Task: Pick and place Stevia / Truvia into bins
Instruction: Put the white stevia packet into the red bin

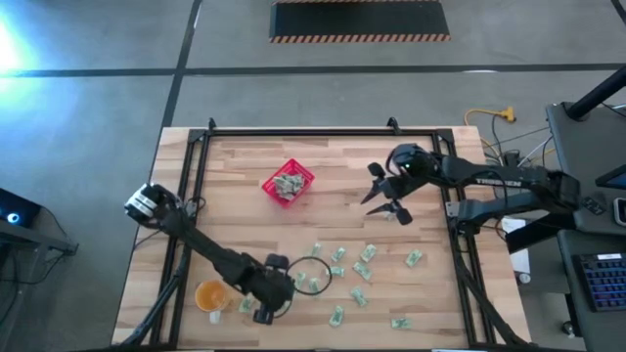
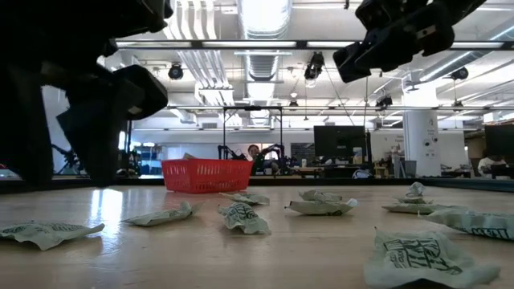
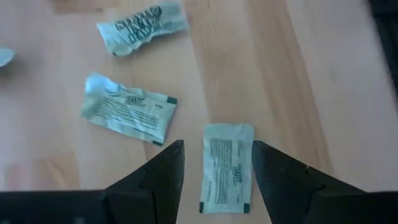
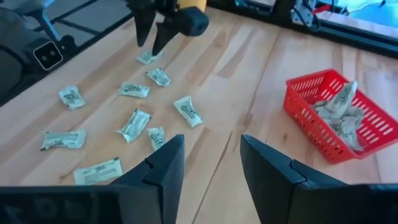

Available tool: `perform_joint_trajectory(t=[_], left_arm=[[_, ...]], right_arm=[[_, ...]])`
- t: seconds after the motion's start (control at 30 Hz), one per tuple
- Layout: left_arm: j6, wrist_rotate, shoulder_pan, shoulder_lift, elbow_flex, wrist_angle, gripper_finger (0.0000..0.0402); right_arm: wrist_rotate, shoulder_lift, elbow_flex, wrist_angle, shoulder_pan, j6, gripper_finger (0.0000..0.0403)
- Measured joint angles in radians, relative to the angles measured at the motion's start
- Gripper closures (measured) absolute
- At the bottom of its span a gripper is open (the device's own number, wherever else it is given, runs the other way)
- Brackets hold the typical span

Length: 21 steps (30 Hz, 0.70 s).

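Several pale green and white Stevia packets [image 1: 362,271] lie flat and scattered over the near half of the table. More packets fill the red basket [image 1: 288,183], which stands toward the far middle. My left gripper [image 1: 281,296] is low over the near packets and open. Its fingers stand on either side of one flat packet [image 3: 227,169] without touching it. My right gripper [image 1: 383,196] hovers open and empty, raised above the table to the right of the basket [image 4: 339,118]. In the low view it shows high up [image 2: 401,36].
An orange cup [image 1: 210,293] stands near the table's near left corner, beside my left arm. Two more packets [image 3: 129,112] lie close to the left fingers. A black frame [image 1: 293,132] borders the table. Bare wood lies between the basket and the packets.
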Motion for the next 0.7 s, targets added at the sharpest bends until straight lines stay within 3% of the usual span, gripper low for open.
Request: perform_joint_trajectory(t=[0.13,0.7], left_arm=[[0.0,-0.049,-0.019,0.037,0.015,-0.004,0.023],[-0.056,-0.072,-0.062,0.085,0.016,0.044,0.0231]], right_arm=[[0.0,-0.037,-0.02,0.005,0.0,0.01,0.0258],[0.0,-0.038,-0.029,0.015,0.0,0.01,0.027]])
